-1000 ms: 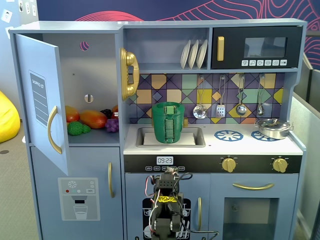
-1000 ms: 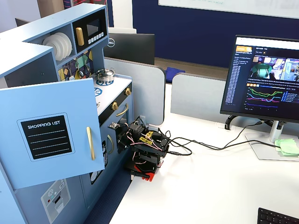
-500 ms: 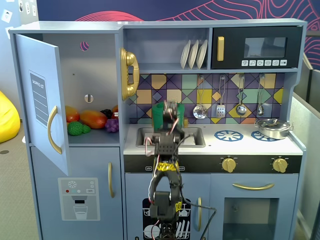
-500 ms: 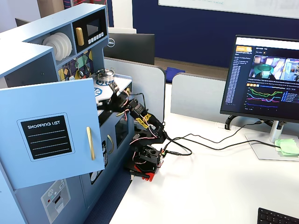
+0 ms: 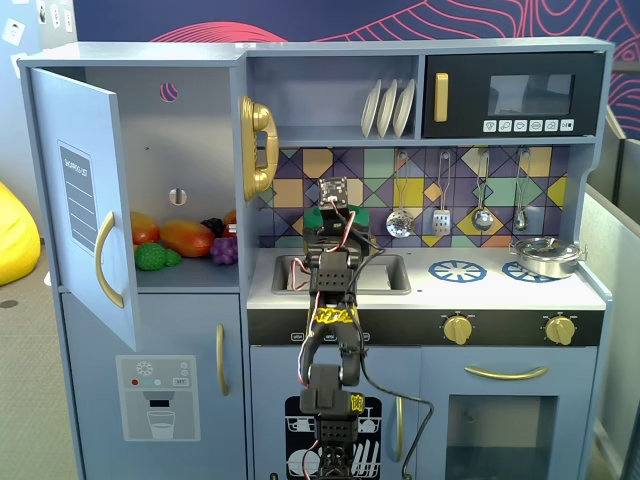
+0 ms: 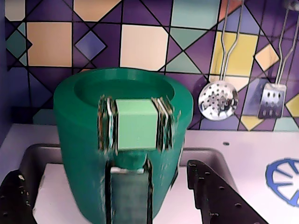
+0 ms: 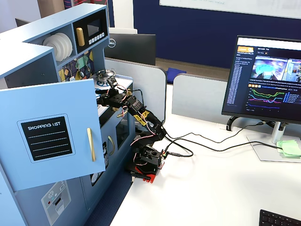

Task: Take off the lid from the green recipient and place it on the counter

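The green recipient (image 6: 84,140) stands upright at the grey sink (image 6: 51,158), filling the middle of the wrist view, with a pale green block and a slotted strip on its front. The lid (image 6: 124,91) is a flat green disc sunk inside its top rim. My gripper (image 6: 105,170) is open and empty, with one black jaw on each side of the recipient's lower half and neither touching it. In a fixed view the arm covers most of the recipient (image 5: 316,216), and my gripper (image 5: 336,222) reaches over the sink (image 5: 385,272). The white counter (image 5: 480,290) runs to the right.
A steel pot (image 5: 545,257) sits on the far right burner, and a blue burner ring (image 5: 457,270) lies beside the sink. Utensils (image 5: 440,215) hang on the tiled back wall, and a skimmer (image 6: 218,100) hangs close by. The fridge door (image 5: 85,200) stands open at left.
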Robot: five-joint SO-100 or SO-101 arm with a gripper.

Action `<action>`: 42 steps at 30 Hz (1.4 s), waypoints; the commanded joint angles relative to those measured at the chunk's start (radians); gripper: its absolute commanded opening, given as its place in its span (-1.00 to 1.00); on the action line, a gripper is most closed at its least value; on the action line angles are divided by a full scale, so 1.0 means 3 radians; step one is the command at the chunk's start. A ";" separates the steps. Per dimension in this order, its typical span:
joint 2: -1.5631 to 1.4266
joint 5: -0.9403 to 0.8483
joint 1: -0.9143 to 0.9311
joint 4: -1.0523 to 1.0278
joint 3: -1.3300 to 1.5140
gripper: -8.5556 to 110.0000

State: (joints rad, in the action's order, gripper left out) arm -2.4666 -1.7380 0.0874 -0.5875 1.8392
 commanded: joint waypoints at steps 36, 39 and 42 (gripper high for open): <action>0.1289 0.0179 -0.0302 0.0378 -0.1181 -0.86; 0.1314 0.0189 -0.0312 0.0470 -0.1227 -0.86; 0.1375 0.0102 -0.0291 0.0496 -0.1421 -0.86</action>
State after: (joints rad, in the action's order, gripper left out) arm -2.0586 -1.6966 0.0184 -0.4832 1.5278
